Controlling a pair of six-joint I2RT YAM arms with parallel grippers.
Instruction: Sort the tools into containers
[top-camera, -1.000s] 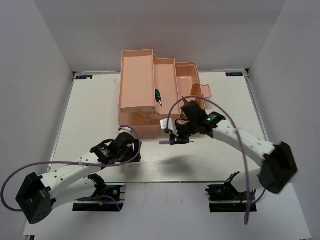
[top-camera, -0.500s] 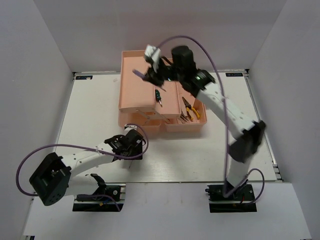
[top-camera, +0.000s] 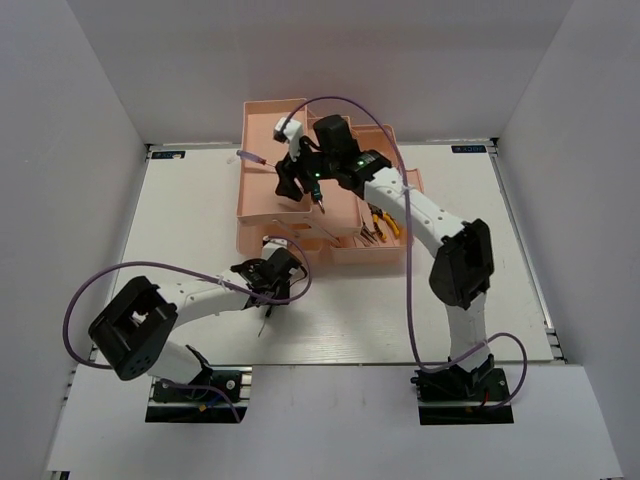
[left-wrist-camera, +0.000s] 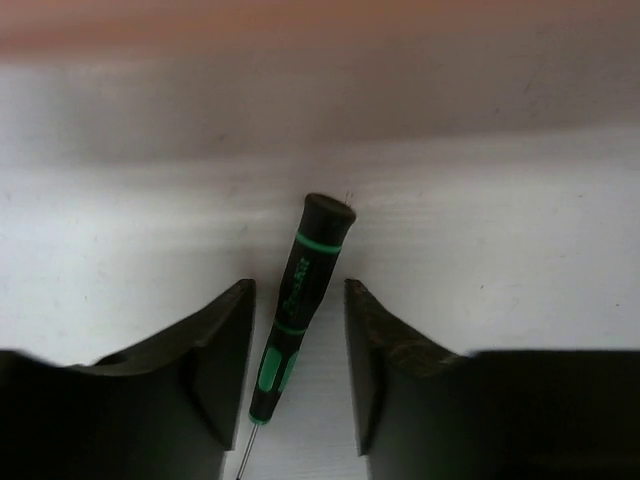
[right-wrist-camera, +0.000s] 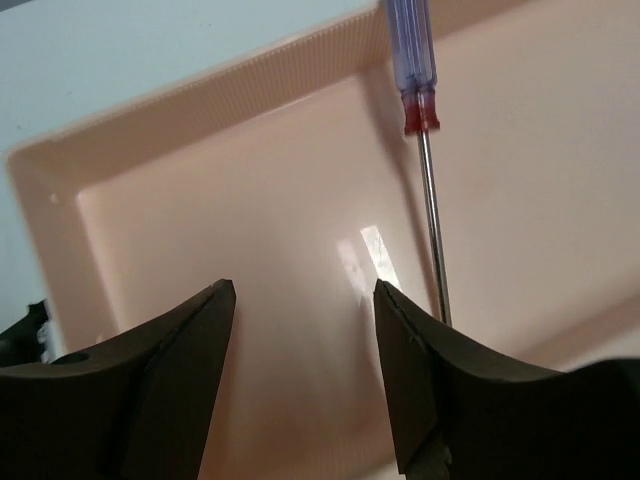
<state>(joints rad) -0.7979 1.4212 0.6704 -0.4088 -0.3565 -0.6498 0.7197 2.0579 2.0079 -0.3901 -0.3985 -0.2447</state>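
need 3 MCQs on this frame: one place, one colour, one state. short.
1. Where is the long green-handled screwdriver?
A) in a tray
B) on the white table
C) on the lid

2. Handle colour of the pliers in the toolbox?
A) red
B) blue
C) yellow

3. The left gripper is:
A) open, straddling the screwdriver
B) shut on it
C) open, away from any tool

Key: B, it lies on bare table near the toolbox; C, yellow handles show in the top view; A, there is a gap either side of the handle.
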